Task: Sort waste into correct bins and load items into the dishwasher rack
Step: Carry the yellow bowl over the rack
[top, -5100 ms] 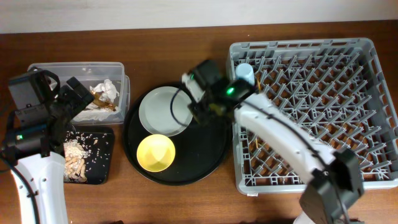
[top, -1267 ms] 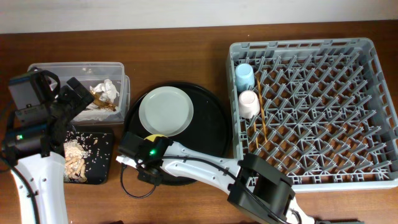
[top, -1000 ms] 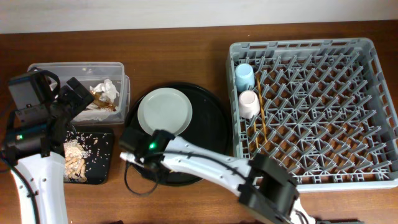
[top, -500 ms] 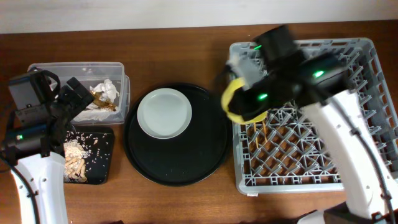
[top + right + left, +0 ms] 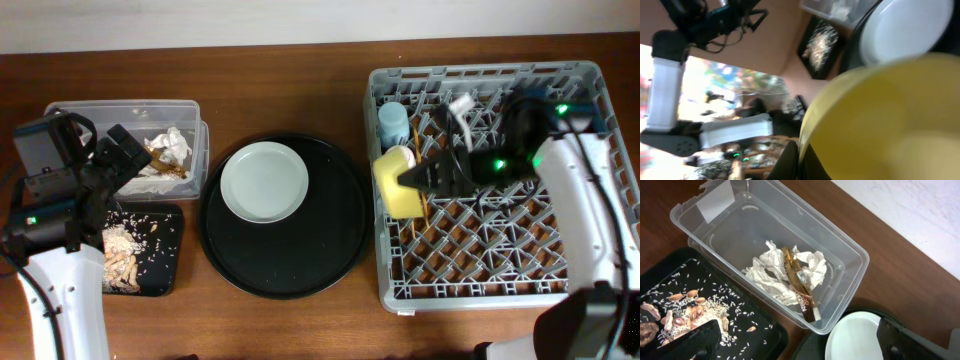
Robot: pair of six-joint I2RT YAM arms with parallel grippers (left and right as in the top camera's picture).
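My right gripper [image 5: 415, 181] is shut on the rim of the yellow bowl [image 5: 395, 184] and holds it on edge over the left side of the grey dishwasher rack [image 5: 480, 72]. In the right wrist view the bowl [image 5: 890, 120] fills the lower right of the frame, with a dark finger [image 5: 792, 161] against its rim. The blue cup [image 5: 392, 121] stands in the rack behind the bowl, and the chopsticks [image 5: 426, 208] lie beside it. The pink cup is mostly hidden by the bowl. The pale plate [image 5: 264, 181] lies on the round black tray [image 5: 300, 250]. My left gripper [image 5: 122, 158] is open and empty above the bins.
The clear box [image 5: 840, 245] holds white napkins [image 5: 771, 275] and the gold wrapper [image 5: 801, 289]. The shallow black tray [image 5: 760, 330] holds beige food scraps [image 5: 675, 312] and rice. It sits in front of the box [image 5: 120, 108] at the table's left.
The right arm has carried the yellow bowl from the round black tray to the rack's left side and turned it on edge. The left arm has not moved.
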